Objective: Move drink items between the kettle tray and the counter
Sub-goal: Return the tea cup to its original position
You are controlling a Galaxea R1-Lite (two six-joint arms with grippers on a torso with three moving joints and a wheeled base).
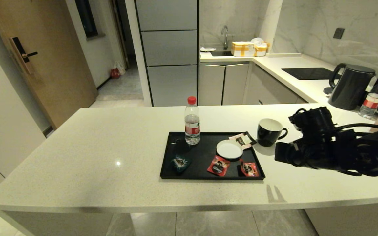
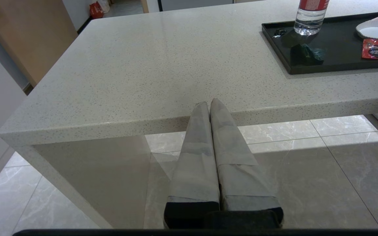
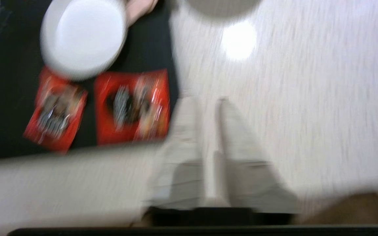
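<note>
The black mug (image 1: 269, 132) with a white inside stands upright on the cream counter (image 1: 110, 147), just past the far right corner of the black tray (image 1: 202, 154). Two red sachets (image 1: 218, 166) (image 1: 249, 168) lie flat along the tray's near edge. My right arm (image 1: 307, 147) hovers over the counter to the right of the tray. In the right wrist view the right gripper (image 3: 208, 100) is open by a narrow gap, holds nothing, and hangs above bare counter beside the nearer red sachet (image 3: 133, 106). My left gripper (image 2: 209, 103) is shut and empty, low in front of the counter's edge.
On the tray also stand a red-capped water bottle (image 1: 192, 121), a white saucer (image 1: 229, 149), a teal sachet (image 1: 179, 163) and a pale sachet (image 1: 242, 140). A black kettle (image 1: 351, 86) and another bottle (image 1: 371, 98) are at the far right.
</note>
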